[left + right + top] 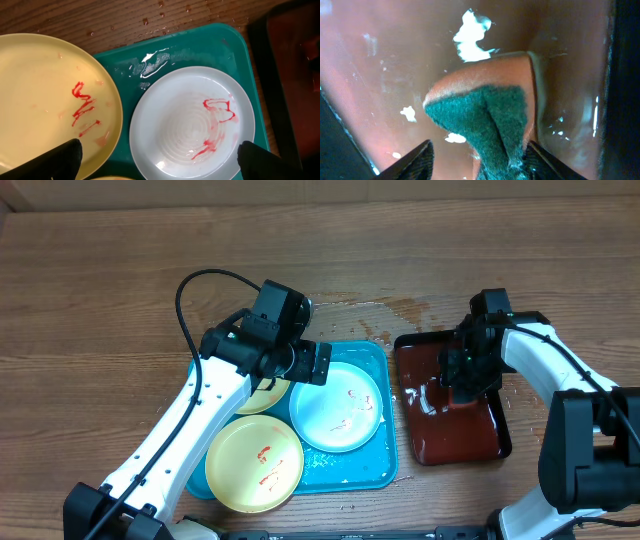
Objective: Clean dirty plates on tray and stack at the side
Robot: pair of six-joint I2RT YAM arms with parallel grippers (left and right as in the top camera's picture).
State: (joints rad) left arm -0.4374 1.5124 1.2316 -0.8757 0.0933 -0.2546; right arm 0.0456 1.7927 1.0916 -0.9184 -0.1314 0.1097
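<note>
Three plates (pixel 254 465) lie flat in the wet turquoise tray (pixel 372 468), smeared with red. They look light, stiff and probably slippery, so you would do best to take one by its raised rim, not the face. Your left hand (pixel 162 162) hangs wide open over the white plate (pixel 192 125). Your right hand (pixel 480 160) straddles a soft sponge (pixel 485 115) in the dark tray (pixel 470 435); you cannot tell yet whether it grips.

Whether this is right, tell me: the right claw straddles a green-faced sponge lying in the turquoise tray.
Wrong tray. The sponge lies in the dark red-brown tray, as the right wrist view shows, with the right claw straddling it. The turquoise tray holds the plates.
</note>
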